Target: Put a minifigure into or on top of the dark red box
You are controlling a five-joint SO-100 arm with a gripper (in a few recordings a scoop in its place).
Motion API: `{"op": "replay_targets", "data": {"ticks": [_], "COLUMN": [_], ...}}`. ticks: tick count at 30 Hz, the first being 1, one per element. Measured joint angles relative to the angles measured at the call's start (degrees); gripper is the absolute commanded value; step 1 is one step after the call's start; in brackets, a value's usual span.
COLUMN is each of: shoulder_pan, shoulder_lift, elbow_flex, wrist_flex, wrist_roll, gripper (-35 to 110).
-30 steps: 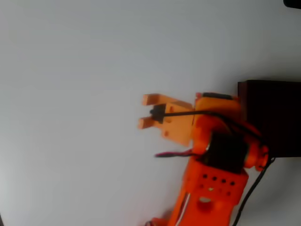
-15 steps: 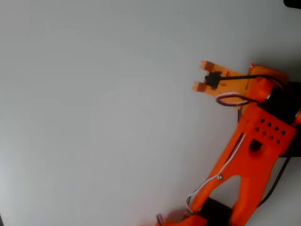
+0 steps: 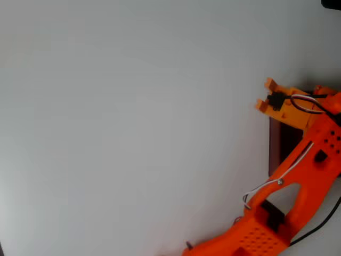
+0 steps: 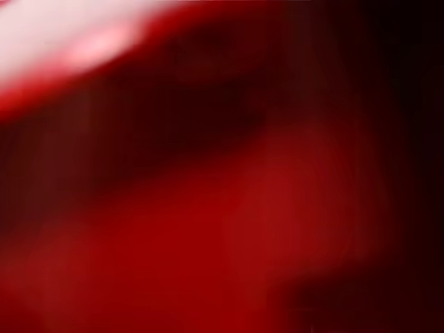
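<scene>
In the overhead view my orange gripper (image 3: 264,94) sits at the right, just past the top left corner of the dark red box (image 3: 276,145). Only a strip of the box's maroon left wall shows; the arm covers the rest. The two fingertips (image 3: 269,83) stand a little apart, and I cannot make out anything between them against the pale table. The minifigure is hidden. The wrist view is a close red and dark blur of the dark red box (image 4: 229,229), with a pale patch of table at its top left.
The white table (image 3: 117,128) stretches wide and bare to the left of the arm. The orange arm (image 3: 303,176) runs from the bottom edge up to the right. A black cable (image 3: 319,228) trails at the lower right.
Over the last second the gripper has swung from the table's middle to the right and upward, reaching the box's corner. The arm has stretched out over the box.
</scene>
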Motion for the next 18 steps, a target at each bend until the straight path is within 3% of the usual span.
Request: {"op": "replay_targets", "data": {"ticks": [9, 18], "shoulder_pan": [-2.81, -16.17], "shoulder_lift": [9.93, 34.98], "elbow_flex": [14.5, 39.81], "wrist_flex": [0.0, -0.62], "wrist_roll": [0.0, 1.76], "gripper": [22, 17]}}
